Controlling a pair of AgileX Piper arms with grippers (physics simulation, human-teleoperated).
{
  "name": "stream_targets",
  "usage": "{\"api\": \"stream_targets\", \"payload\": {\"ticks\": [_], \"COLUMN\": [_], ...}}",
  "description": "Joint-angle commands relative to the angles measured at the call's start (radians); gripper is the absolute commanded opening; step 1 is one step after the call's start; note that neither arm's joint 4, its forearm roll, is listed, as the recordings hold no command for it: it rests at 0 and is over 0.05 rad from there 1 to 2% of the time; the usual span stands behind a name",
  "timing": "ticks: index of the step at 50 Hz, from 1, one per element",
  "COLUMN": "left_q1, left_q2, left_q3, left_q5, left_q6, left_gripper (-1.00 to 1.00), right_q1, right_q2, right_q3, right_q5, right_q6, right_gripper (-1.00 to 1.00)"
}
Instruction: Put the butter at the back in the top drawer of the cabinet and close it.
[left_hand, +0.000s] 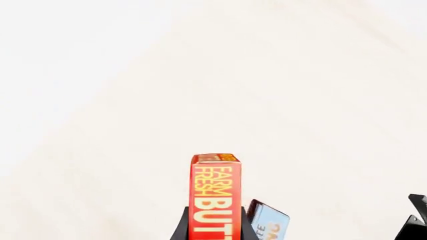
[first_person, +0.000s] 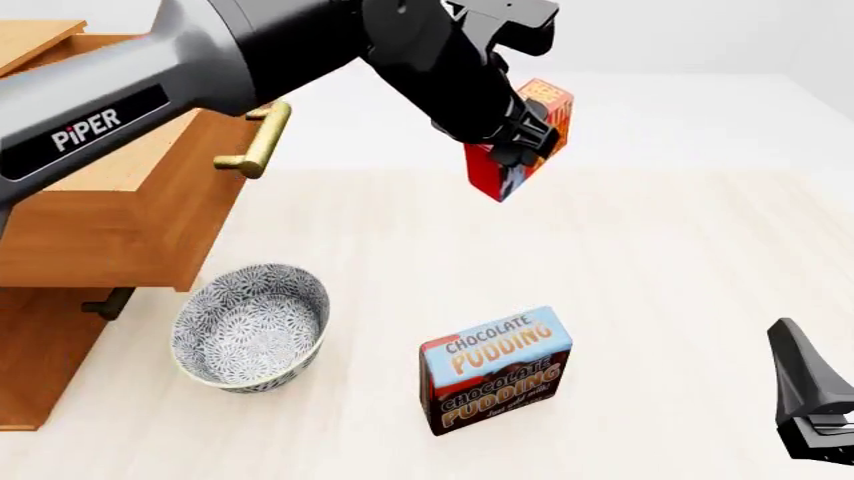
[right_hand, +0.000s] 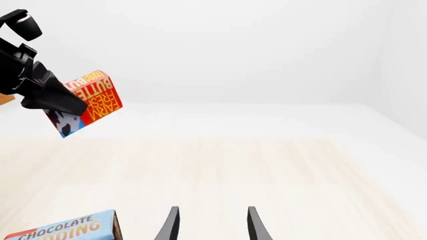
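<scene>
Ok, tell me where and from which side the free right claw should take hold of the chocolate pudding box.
Probably best from above. The chocolate pudding box stands upright on the table, so its top edge is exposed. Close the fingers across its thin depth, front and back faces, near the top. The bowl sits to its left, apart from it, and nothing crowds its right. The right claw is open and empty.

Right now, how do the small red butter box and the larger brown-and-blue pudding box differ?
The small red butter box hangs tilted in the air, clamped in the left pincer; the brown-and-blue chocolate pudding box stands upright on the pale wooden table, untouched. The pudding box looks larger. Both are printed cardboard food boxes.
</scene>
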Motion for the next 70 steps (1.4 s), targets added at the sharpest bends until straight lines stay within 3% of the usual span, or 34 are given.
{"api": "stream_targets", "payload": {"ticks": [1,38,70], "left_q1": [0.026,0.161,0.226], "left_q2": [-0.048,-0.234,-0.343], "left_q3": [0.022,0.117,0.101], "left_q5": [0.008,0.049,0.125], "left_q6": [0.023,0.102,0.149], "left_gripper": [-1.0,-1.0,-1.0], "right_q1": [0.0,0.0,0.0], "right_q2": [0.0,0.0,0.0], "right_q3": [0.0,0.0,0.0], "right_q5": [0.0,0.0,0.0], "right_q6": [0.0,0.0,0.0], "right_gripper": [1.0,1.0,1.0]}}
